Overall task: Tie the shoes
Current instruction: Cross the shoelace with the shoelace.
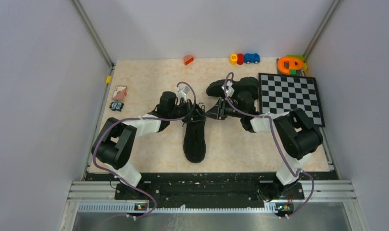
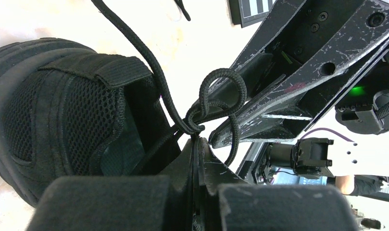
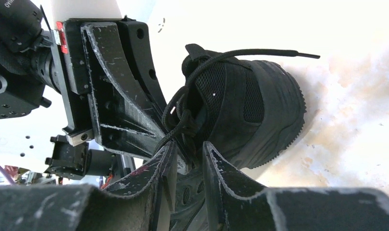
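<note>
One black sneaker [image 1: 194, 139] lies mid-desk [image 1: 144, 77], toe toward the frame's bottom. The other sneaker [image 1: 235, 89] sits to its upper right, beside the checkerboard [image 1: 291, 94]. The left claw [image 2: 197, 142] pinches the lace [image 2: 156, 67] at the knot. The right claw [image 3: 190, 147] has jaws slightly apart, around the laces.

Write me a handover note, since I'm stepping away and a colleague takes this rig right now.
Left gripper: shut on a thin black lace of the black mesh lace-up sneaker at centre.
Right gripper: jaws apart, tip to tip with the left one, a lace loop against one finger.
Second black sneaker: farther back, beside the black-and-white chequered board; its laces unreadable.
Done: a first knot looks formed. Left: finish the bow, then the second sneaker.
</note>
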{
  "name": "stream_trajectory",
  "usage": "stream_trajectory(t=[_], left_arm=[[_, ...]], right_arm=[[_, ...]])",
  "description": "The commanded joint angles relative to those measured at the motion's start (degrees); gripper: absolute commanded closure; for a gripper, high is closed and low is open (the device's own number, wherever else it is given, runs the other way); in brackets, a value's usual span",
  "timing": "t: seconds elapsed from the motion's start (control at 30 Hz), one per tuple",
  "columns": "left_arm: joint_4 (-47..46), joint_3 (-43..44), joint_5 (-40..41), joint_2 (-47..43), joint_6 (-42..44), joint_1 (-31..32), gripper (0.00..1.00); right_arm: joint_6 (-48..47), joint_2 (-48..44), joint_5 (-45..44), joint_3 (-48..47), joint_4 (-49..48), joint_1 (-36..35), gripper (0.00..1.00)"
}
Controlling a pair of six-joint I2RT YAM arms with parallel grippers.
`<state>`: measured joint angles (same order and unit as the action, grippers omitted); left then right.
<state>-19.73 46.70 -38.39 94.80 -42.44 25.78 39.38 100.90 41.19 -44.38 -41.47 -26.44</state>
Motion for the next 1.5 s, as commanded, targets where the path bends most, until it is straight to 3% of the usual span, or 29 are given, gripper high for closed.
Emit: stream_trajectory(t=[0.0, 0.33, 0.6, 0.87, 1.03, 1.17, 1.47], left_arm=[[-2.14, -0.54, -3.67, 0.34, -0.63, 0.32, 1.00], [-2.43, -0.66, -3.59, 0.27, -0.58, 0.32, 1.00], [-2.60, -0.83, -3.60, 0.06, -0.60, 0.24, 1.00], [-0.46, -1.01, -2.01, -1.03, 0.50, 0.10, 1.00], [4.29, -0.70, 0.30, -2.92, 2.41, 0.10, 0.87], [7.22, -0.49, 2.03, -4.77, 4.02, 0.15, 0.84], [11.54, -0.05, 3.29, -7.54, 5.44, 0.15, 0.84]], right_arm=[[2.14, 0.97, 1.44, -1.30, -5.86, 0.36, 0.74], [1.80, 2.25, 2.32, -1.24, -4.71, 0.36, 0.78], [3.53, 3.90, 3.52, -1.67, -6.31, 0.34, 1.00], [1.00, 2.23, 2.13, -2.11, -2.50, 0.41, 1.00], [-0.53, 0.26, 0.97, -3.05, 0.24, 0.31, 1.00], [-2.82, -1.81, -0.07, -3.97, 4.49, -0.04, 1.00], [-6.77, -4.50, -2.26, -4.49, 10.00, -0.73, 1.00]])
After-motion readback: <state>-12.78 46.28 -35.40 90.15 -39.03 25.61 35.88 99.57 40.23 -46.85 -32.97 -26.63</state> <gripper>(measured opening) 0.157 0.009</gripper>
